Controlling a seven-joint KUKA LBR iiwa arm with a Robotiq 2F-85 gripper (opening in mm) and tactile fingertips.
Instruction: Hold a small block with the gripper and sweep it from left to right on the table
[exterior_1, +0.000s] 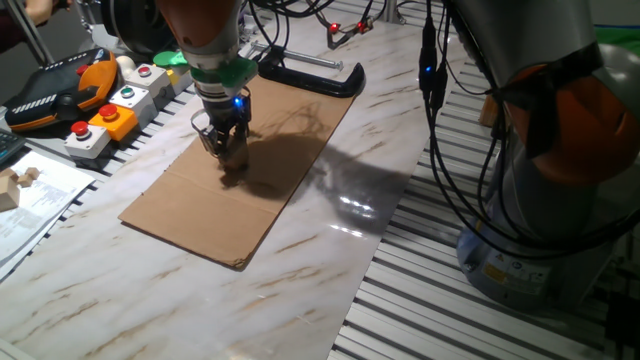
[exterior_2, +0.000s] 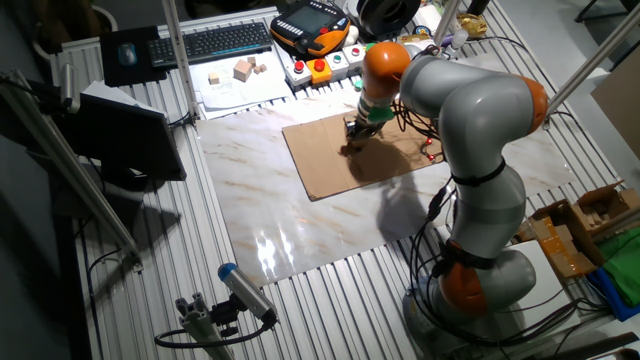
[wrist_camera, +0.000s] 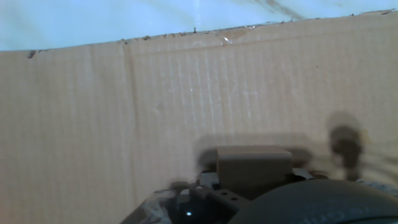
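The pincer (exterior_1: 228, 150) stands low over the cardboard sheet (exterior_1: 262, 190), which lies flat on the marble-patterned desk (exterior_1: 200, 300). Its two black fingers are closed on the small block (exterior_1: 233, 158), whose underside sits at or just above the cardboard; whether it touches cannot be told. In the hand view the small block (wrist_camera: 254, 169) shows as a tan face between the finger parts, blurred, with bare cardboard (wrist_camera: 186, 99) stretching ahead up to the sheet's ragged far edge and the white desk (wrist_camera: 93, 18) beyond it.

The block sits over the middle of the sheet, on the far side of a crease that crosses the cardboard. Bare cardboard lies on every side of it, and bare marble surrounds the sheet, widest toward the near corner in one fixed view. A black clamp (exterior_1: 310, 75) lies just beyond the sheet's far end. A row of button boxes (exterior_1: 115, 105) stands along the desk's edge, near the sheet's long side. Past that edge, pale wooden pieces (exterior_2: 243, 70) rest on paper, well apart from the pincer.

In the other fixed view the arm (exterior_2: 470, 110) bends over from its base beside the desk, the orange-brown segment (exterior_2: 385, 65) pointing down to the pincer (exterior_2: 357, 132), which hangs nearly upright above the cardboard (exterior_2: 340, 170). The green ring (exterior_1: 225, 72) and blue light (exterior_1: 238, 100) show just above the fingers.
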